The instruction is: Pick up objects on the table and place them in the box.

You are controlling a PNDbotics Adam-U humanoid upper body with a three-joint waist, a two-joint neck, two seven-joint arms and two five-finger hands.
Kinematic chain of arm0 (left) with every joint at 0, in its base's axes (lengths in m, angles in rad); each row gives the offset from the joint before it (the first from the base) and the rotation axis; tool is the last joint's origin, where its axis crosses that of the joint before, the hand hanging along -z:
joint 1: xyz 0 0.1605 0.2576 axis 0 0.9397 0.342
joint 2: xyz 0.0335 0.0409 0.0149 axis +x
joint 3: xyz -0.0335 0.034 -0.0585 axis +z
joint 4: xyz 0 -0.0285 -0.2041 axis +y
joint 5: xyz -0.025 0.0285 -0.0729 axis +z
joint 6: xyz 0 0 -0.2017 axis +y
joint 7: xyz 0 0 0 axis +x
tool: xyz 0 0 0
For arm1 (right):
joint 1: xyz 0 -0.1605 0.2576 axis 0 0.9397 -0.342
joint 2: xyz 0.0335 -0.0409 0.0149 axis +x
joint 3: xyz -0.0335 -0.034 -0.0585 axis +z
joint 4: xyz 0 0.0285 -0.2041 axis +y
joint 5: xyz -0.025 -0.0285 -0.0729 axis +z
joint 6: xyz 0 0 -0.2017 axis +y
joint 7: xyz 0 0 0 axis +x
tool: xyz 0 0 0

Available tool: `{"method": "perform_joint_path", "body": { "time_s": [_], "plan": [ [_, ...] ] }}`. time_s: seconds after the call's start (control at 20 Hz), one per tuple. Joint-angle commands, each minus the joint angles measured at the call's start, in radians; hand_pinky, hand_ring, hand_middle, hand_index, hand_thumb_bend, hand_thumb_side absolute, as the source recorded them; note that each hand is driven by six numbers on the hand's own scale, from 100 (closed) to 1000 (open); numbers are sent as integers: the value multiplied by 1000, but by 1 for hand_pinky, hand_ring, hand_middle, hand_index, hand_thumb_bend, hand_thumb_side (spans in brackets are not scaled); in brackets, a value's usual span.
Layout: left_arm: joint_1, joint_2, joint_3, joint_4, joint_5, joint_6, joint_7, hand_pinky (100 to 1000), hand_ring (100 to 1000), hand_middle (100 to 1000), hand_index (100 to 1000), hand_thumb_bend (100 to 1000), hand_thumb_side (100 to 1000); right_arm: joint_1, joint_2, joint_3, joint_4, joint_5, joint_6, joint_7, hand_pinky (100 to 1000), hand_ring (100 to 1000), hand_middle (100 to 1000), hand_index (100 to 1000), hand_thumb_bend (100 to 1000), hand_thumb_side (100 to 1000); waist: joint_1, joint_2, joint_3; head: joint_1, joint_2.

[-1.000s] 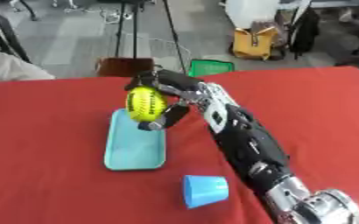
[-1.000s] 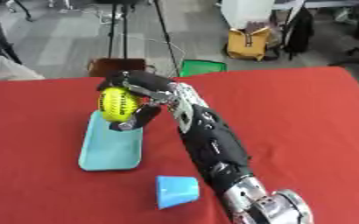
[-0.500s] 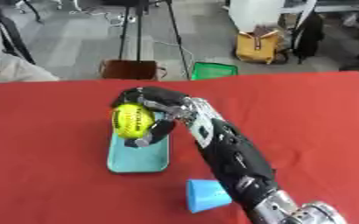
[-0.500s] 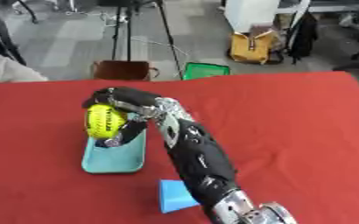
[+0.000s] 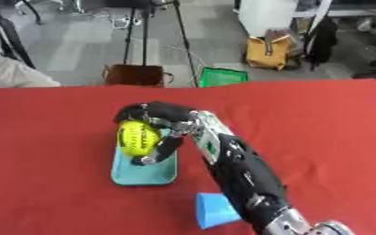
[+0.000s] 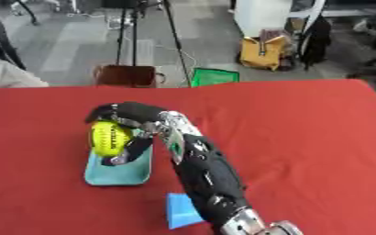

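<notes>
Yellow ball (image 5: 137,137), in right hand (image 5: 161,120), now lower over tray (image 5: 143,172).

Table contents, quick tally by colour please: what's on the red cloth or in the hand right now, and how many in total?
Yellow: 1, the ball, held in the right hand over the tray.
Teal: 1, the shallow tray lying on the cloth.
Blue: 1, the cup lying on its side near the front edge.
Total: 3.

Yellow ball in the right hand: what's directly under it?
The teal tray lies below the yellow ball, which the right hand holds with curled fingers. Whether the ball touches the tray is hidden.
</notes>
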Motion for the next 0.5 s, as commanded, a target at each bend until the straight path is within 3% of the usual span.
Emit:
{"method": "perform_joint_path", "body": {
  "time_s": [0.05,0.3,0.5],
  "plan": [
    [-10,19,3,-19,2,0,-1,596,1000,1000,979,573,772,-19,-10,4,-6,13,-88,97,863,884,909,945,360,399,6,-13,-2,-1,-14],
    [-10,19,2,-19,0,1,-1,595,1000,1000,979,572,774,-16,-17,-5,-6,7,-88,93,863,877,910,953,398,452,6,-12,-7,-1,-15],
    [-10,18,2,-19,-1,2,0,595,1000,1000,979,572,774,-16,-25,-31,-23,-6,-87,40,878,870,899,965,418,473,6,-11,-8,-1,-19]
  ]
}}
